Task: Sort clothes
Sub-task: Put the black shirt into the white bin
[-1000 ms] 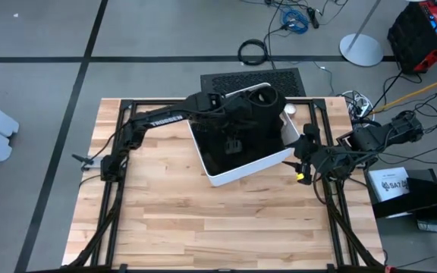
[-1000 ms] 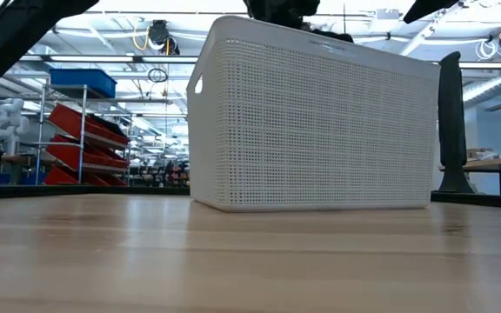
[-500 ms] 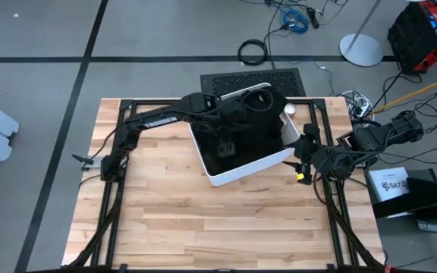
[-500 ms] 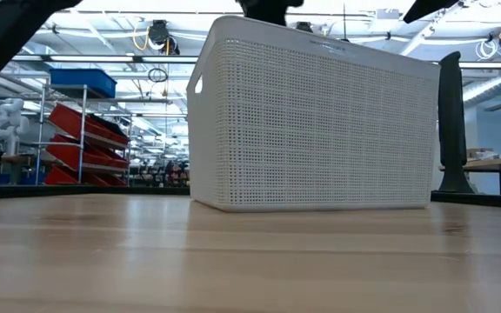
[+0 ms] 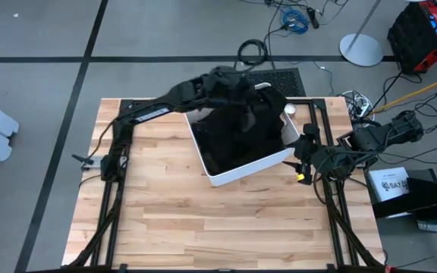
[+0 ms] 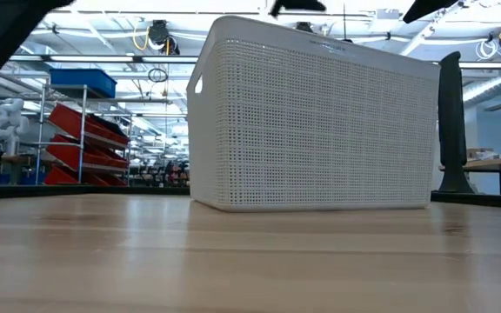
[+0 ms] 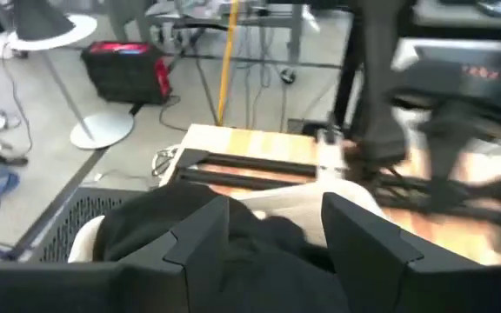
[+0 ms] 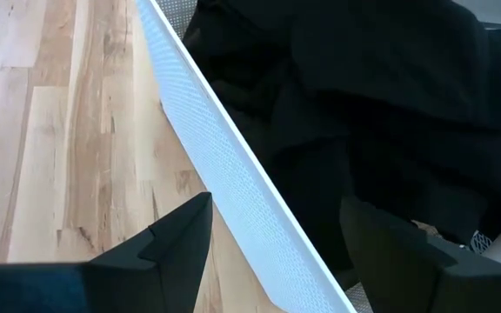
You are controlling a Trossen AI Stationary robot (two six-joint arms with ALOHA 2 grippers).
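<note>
Clothes (image 5: 241, 133) in the bin (image 5: 237, 176) look soft and limp; we would pinch a raised fold. Left claw (image 7: 268, 243) and right claw (image 8: 277, 243) stand apart, empty.

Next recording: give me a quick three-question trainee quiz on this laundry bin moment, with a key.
1. True or false: the dark clothes lie inside the white bin.
2. Which gripper is above the bin's far rim? A) left gripper B) right gripper
3. Fill in: the right gripper waits beside the bin's ____ wall, jaws open.

Key: 1 true; 2 A; 3 right. The left wrist view shows the left gripper's jaws apart with nothing between them, dark fabric just below. The right wrist view shows open jaws straddling the bin's rim line, touching nothing.
</note>
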